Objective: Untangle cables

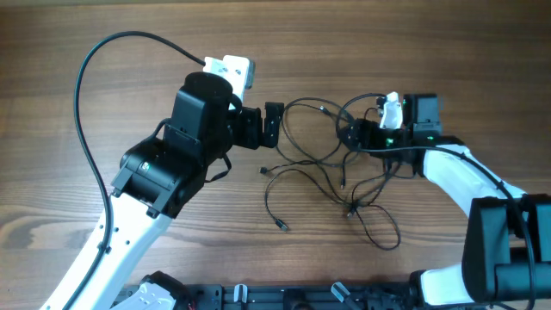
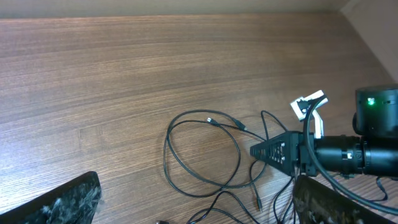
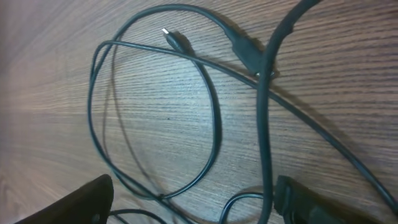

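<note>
The right end effector hangs, jaws apart, directly over the cables.

You see thin dark cables lying slack on the table in overlapping loops. Small plugs tip their loose ends.

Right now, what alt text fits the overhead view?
Thin black cables lie tangled on a wooden table between two robot arms. The left arm's jaws stand open beside them; the right arm's hang over them.
</note>
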